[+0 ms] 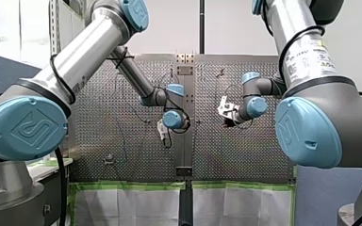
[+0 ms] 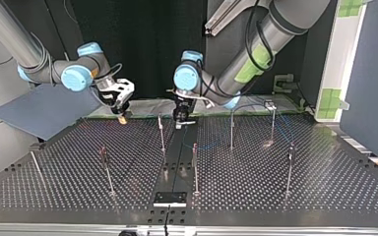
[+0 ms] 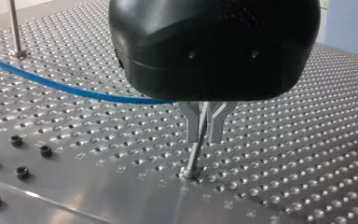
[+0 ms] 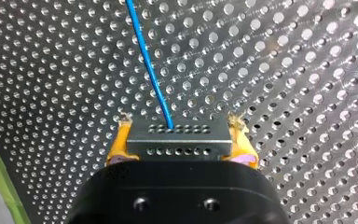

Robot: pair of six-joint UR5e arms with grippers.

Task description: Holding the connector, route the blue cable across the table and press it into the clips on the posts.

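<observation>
My right gripper [image 4: 181, 136] clamps the connector [image 4: 177, 143], my left gripper [image 3: 207, 139] pinched narrow at a post [image 3: 193, 161] — too much tension could tug the blue cable [image 4: 151, 65] loose.

Perforated metal bench [image 2: 275, 187] under left pincer [image 2: 182, 123] and right pincer [image 2: 123, 117]. Plain centre strip [image 2: 177, 162] runs below left pincer. Black bolt heads [image 3: 45, 150] sit in the strip, beside left pincer, apart from it. Small black plate [image 2: 170, 198] lies on the strip, well apart from left pincer, at the bench edge. Grey-blue board [image 2: 44, 110] is tilted, near right pincer, off the bench. Black curtain [image 2: 147, 44] hangs behind both. Green tape [image 1: 122, 186] edges white sheets [image 1: 122, 207], well apart from both. Blue wall panel [image 2: 371, 73] stands far out on left pincer's side.
</observation>
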